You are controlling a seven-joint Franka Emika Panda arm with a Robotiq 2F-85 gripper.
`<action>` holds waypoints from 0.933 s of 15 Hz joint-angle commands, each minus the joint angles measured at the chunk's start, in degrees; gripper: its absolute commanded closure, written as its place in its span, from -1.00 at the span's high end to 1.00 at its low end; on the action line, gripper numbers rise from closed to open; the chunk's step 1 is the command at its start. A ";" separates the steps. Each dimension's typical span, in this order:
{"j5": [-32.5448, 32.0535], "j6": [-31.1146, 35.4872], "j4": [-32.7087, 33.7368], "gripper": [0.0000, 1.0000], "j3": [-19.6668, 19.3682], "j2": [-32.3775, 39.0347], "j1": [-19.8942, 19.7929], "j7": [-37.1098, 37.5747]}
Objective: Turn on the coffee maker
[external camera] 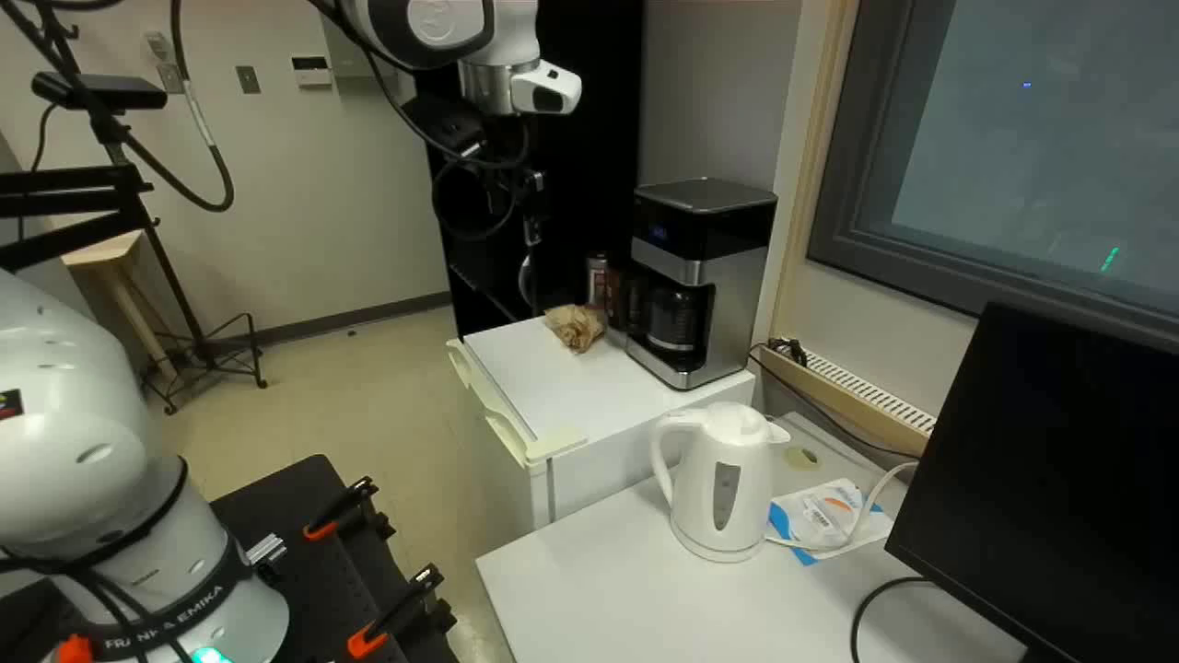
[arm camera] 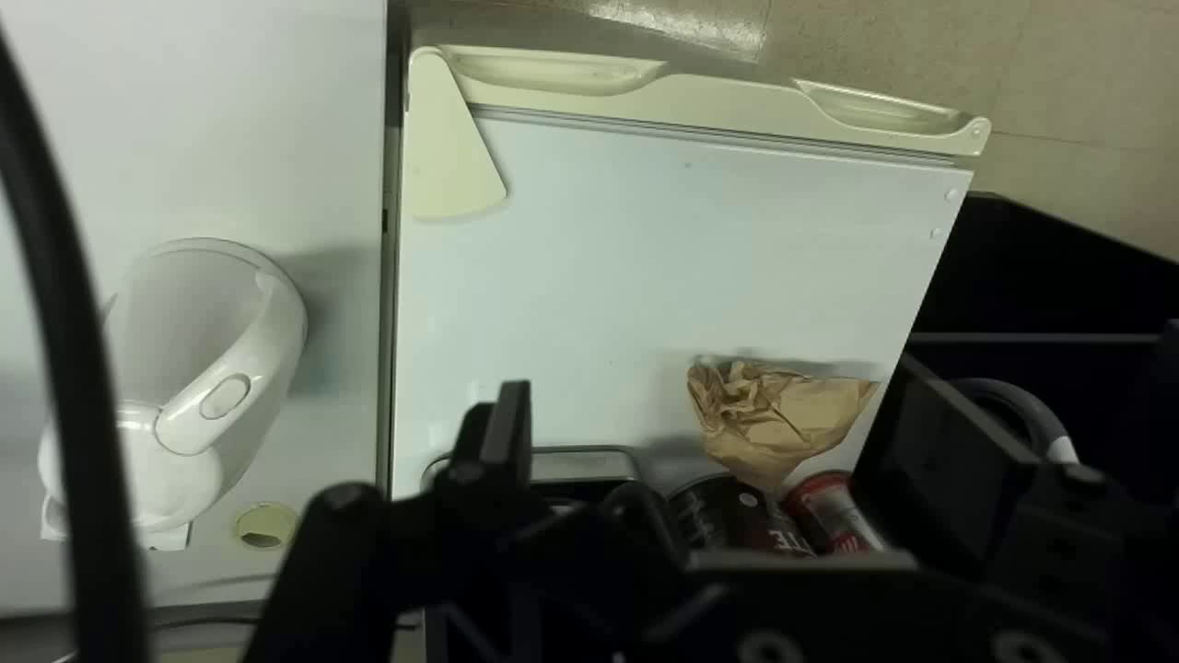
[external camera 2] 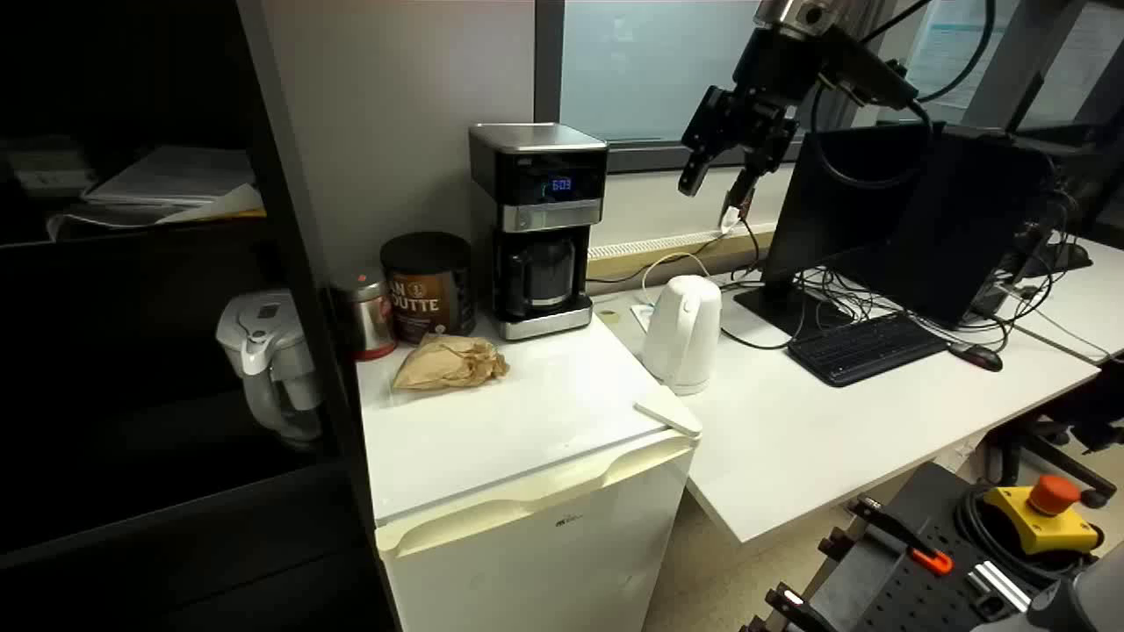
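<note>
Black cable (arm camera: 69, 368) crosses the left of my wrist view, blurred. Next right: white kettle (arm camera: 212, 354), on the desk (arm camera: 184, 110). Then coffee maker (arm camera: 585, 465), at the rear of the refrigerator (arm camera: 589, 276) top; I read its display (external camera 2: 558, 186) lit in both exterior views. My gripper (arm camera: 714, 391) partly hides it here, fingers (arm camera: 508, 433) wide apart. Visible between them: crumpled paper bag (arm camera: 783, 419).

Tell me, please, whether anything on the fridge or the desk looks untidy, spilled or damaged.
Two things look untidy: a crumpled paper bag lies on the fridge in front of the dark canister, perhaps discarded, and cables lie tangled beside the keyboard. I see no spill or damage; the coffee maker and kettle stand upright.
</note>
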 commanded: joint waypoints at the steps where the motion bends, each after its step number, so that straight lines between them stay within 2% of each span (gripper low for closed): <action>1: 0.22 -0.14 0.09 1.00 0.52 0.03 -0.61 -0.19; 7: -0.22 0.30 0.20 1.00 0.58 0.52 -0.82 -0.14; 14: -2.79 7.83 -0.14 1.00 1.01 6.60 -0.97 -2.59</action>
